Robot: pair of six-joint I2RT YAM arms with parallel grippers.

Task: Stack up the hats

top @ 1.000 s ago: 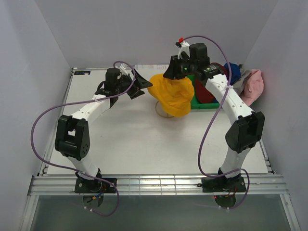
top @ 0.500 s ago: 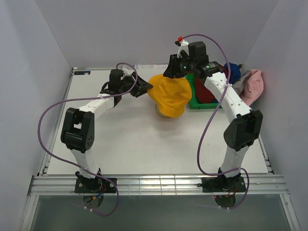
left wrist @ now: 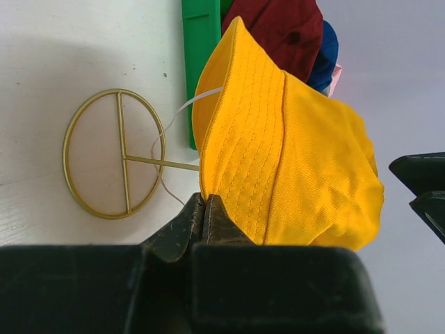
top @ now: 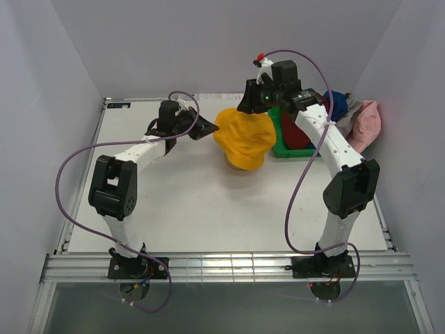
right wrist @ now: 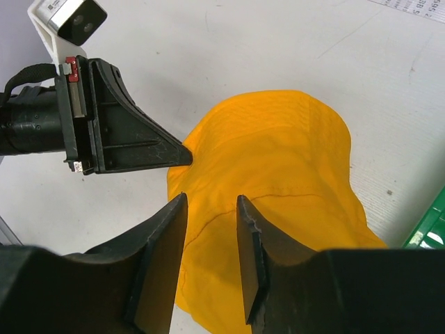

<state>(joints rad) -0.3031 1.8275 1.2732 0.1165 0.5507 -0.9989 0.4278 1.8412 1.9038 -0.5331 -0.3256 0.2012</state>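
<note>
Yellow hat (top: 243, 139): draped in a soft mound just left of the green bin (top: 285, 152) in the top view, with its crown bulging away from the table (top: 174, 202); its brim edge on the side away from the bin is gripped.
Left gripper (left wrist: 205, 212): the jaws are seen pressed together on the stitched brim of the yellow hat, with a thin fold of fabric pinched between the tips; in the right wrist view its pointed end is seen meeting the hat's edge on the side far from the bin.
Right gripper (right wrist: 211, 200): it is held over the top of the yellow hat, close to the bin's left wall; the fingers (right wrist: 163, 257) are set partly apart with a clear gap, and yellow fabric is seen through the gap; no fold is seen caught between them.
Gold wire stand (left wrist: 124, 157): its ring base is laid flat on the table left of the bin, and its rod is lost under the yellow hat.
Dark red hat (top: 295, 132): it is piled inside the green bin.
Blue hat (top: 337, 104): it is seen behind the bin's far right corner.
Pink hat (top: 366, 125): it is propped against the wall, right of the bin.
</note>
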